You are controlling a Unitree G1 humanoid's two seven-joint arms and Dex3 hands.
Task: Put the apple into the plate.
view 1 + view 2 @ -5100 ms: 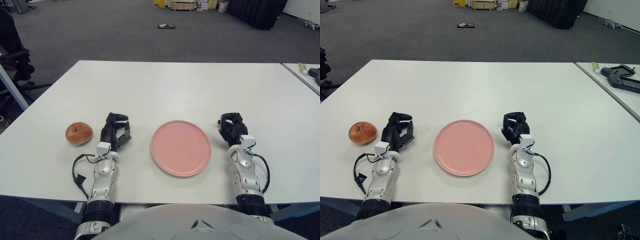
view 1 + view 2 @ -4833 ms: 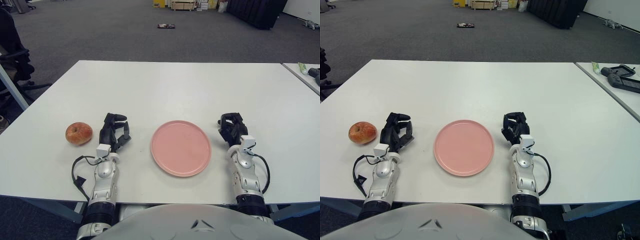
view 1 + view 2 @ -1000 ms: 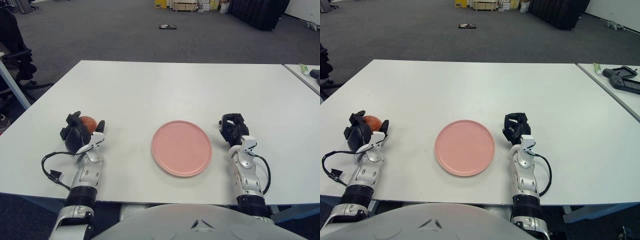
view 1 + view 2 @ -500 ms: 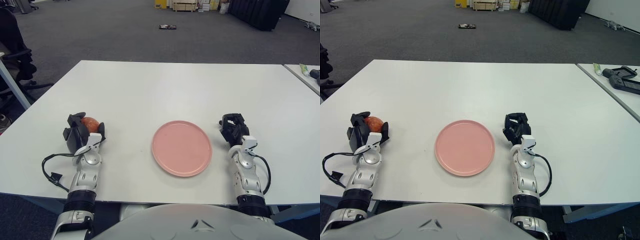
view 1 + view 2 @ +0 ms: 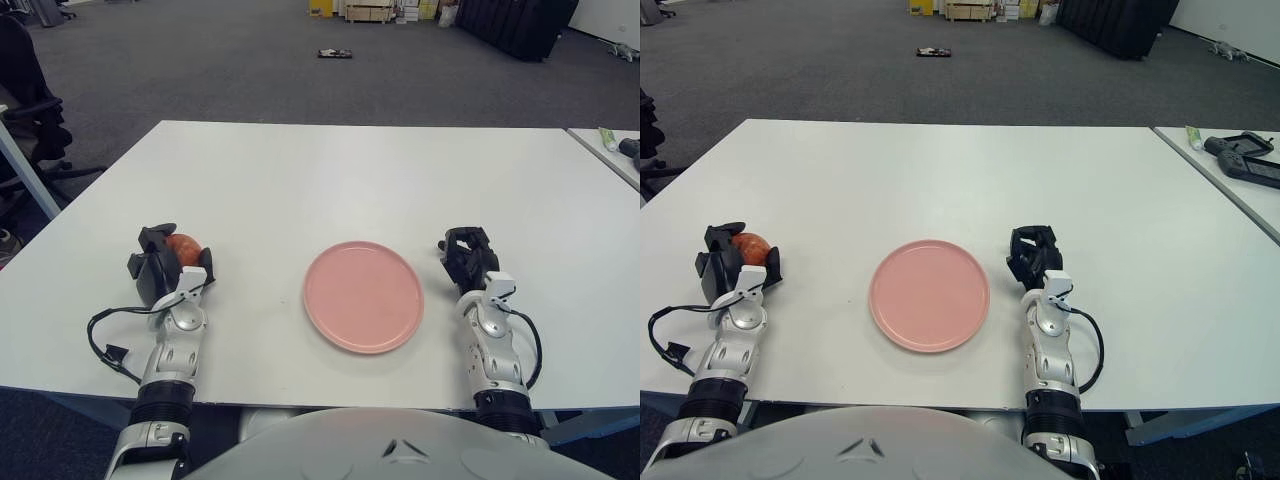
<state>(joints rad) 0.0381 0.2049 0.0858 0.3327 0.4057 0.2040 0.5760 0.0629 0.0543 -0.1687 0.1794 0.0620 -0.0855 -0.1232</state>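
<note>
I look down at a white table point(image 5: 330, 180) that fills most of the view, with grey carpet beyond its far edge.

My left hand point(image 5: 163, 271) is at the left side of the table, near the front edge. Its black fingers point(image 5: 150, 240) are curled around a red apple point(image 5: 183, 245). Only the top of the apple shows, peeking out between the fingers on the far side of the hand. I cannot tell whether the apple rests on the table or is raised a little above it. A black cable point(image 5: 105, 340) loops from my left wrist down onto the table beside the silver forearm.

A round pink plate point(image 5: 364, 295) lies flat in the middle of the table, to the right of the apple and well apart from it. The plate has nothing on it. It sits between my two hands.

My right hand point(image 5: 1034, 256) rests on the table just right of the plate, close to its rim without touching it. Its black fingers are curled into a loose fist and hold nothing. A short black cable point(image 5: 1092, 345) arcs beside the right forearm.

At the far right a second table point(image 5: 1225, 175) stands apart by a narrow gap. It carries a dark device point(image 5: 1243, 158) and a small tube point(image 5: 1192, 136). A dark office chair point(image 5: 30, 110) stands off the left side of the table.
</note>
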